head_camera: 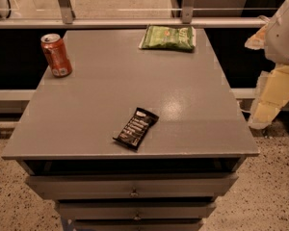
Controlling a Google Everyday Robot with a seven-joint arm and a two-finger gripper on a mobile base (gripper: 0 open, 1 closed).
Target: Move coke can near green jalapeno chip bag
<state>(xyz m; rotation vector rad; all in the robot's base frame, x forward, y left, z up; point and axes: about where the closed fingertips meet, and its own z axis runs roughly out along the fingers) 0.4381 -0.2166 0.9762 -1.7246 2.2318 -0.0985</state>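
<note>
The coke can [56, 55] stands upright at the far left corner of the grey table [183, 105]; it is red-orange with a silver top and a white patch near its base. The green jalapeno chip bag [168, 37] lies flat near the far edge, right of centre, well apart from the can. My gripper [269, 105] hangs off the right side of the table, beyond its edge, pale and yellowish below the white arm [285, 30]. It holds nothing and is far from the can.
A narrow black snack bar wrapper [136, 128] lies near the front middle of the table. Drawers [134, 191] sit below the tabletop. A metal rail and glass partition [125, 22] run behind the table. Speckled floor surrounds it.
</note>
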